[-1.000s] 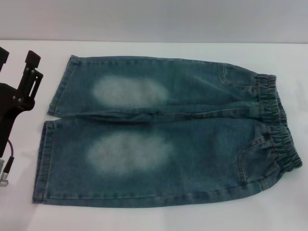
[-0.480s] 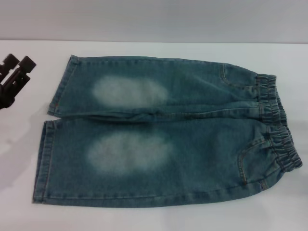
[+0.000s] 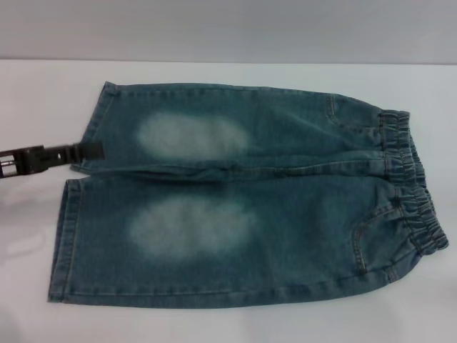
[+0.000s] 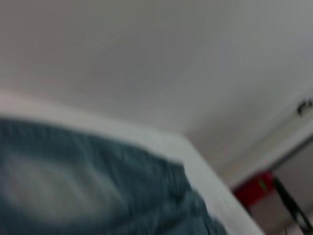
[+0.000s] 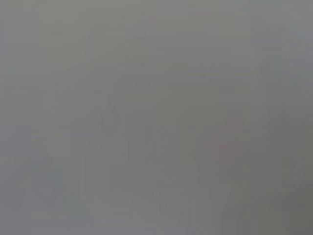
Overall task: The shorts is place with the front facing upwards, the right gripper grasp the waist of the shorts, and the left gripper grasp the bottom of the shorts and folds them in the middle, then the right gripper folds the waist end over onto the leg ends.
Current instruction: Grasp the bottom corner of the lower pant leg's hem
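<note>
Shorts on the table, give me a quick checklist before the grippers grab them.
1. Shorts flat, front up: ok.
2. Waist on the robot's right side, uncovered: ok.
3. Leg hems on its left side, straight: ok.
4. Left gripper at the far leg's hem: ok; whether it touches the cloth: cannot tell.
5. Left gripper open for the grasp: cannot tell.
6. Right gripper near the waist: not ok, it is not in view.

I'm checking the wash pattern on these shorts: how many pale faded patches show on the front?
2. One faded patch is on the far leg of the shorts, the other faded patch on the near leg. The underside is hidden.
</note>
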